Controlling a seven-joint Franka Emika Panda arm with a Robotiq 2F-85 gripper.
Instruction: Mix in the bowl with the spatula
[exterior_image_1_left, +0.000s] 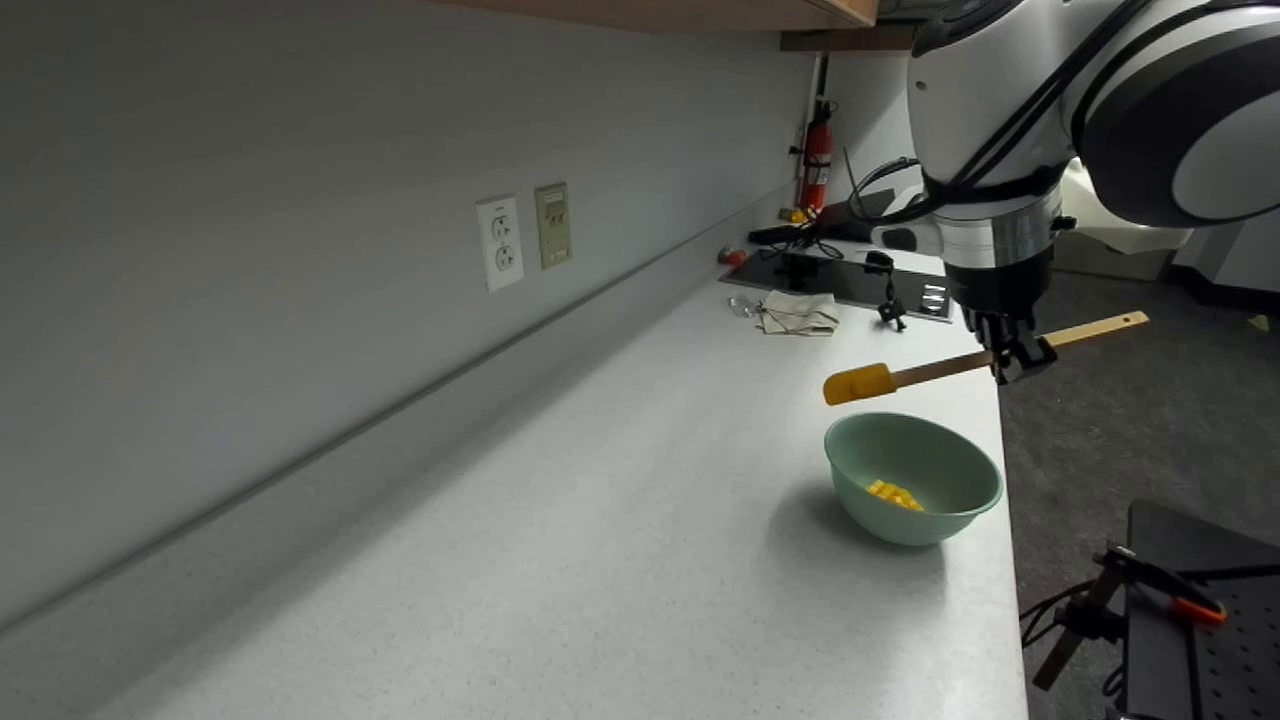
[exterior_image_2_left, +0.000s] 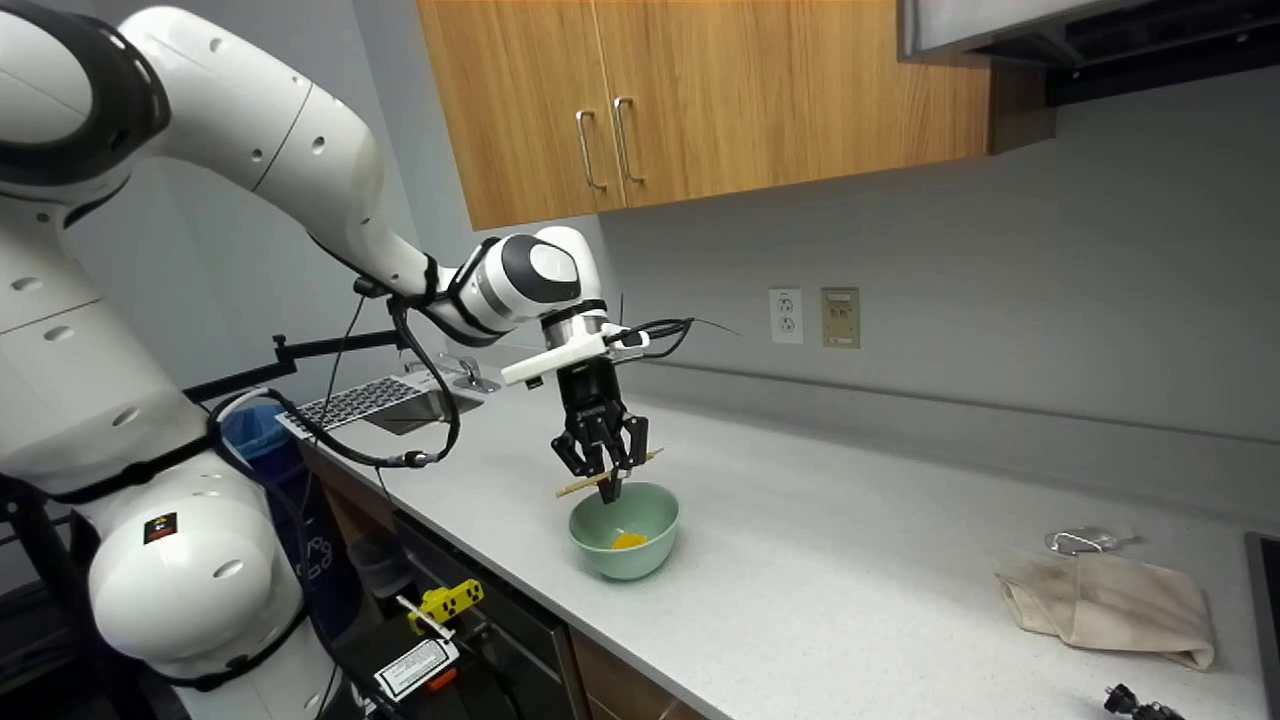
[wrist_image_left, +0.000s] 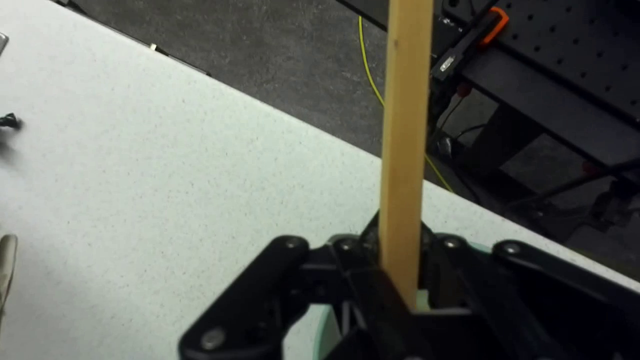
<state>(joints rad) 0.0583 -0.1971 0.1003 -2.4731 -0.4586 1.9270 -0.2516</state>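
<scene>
The wooden-handled spatula (exterior_image_1_left: 940, 369) is pinched crosswise by the gripper (exterior_image_1_left: 1012, 362), whose jaws are closed upon the handle (wrist_image_left: 405, 140); the yellow-orange head (exterior_image_1_left: 860, 384) sticks out at one side of the jaws, and the bare handle end (exterior_image_1_left: 1110, 326) at the opposite side. The pale green mixing bowl (exterior_image_1_left: 905, 527) stands on the countertop (exterior_image_1_left: 560, 560) below the jaws, and some small yellow pieces (exterior_image_1_left: 893, 494) are gathered at its bottom; the head is above the level of the bowl and does not touch it. The mixing seems not yet begun, so the step in hand is judged to be the bringing of the head into the bowl. Because the spatula appears to lie nearly level, a straight descent would probably lay the handle across the bowl's top. It is better that the wrist (exterior_image_1_left: 995, 243) be turned until the head points downward, under the jaws, and that only then the head be lowered among the pieces. The stirring should be made in slow, small circles and with light pressure, since the bowl is steadied by no hand and stands near the counter edge (wrist_image_left: 278, 111), which lies on the handle-end side of the jaws; any push towards that edge should be avoided. Attention should also be given that the slim handle is not swivelled between the jaws when the head meets the bottom.
</scene>
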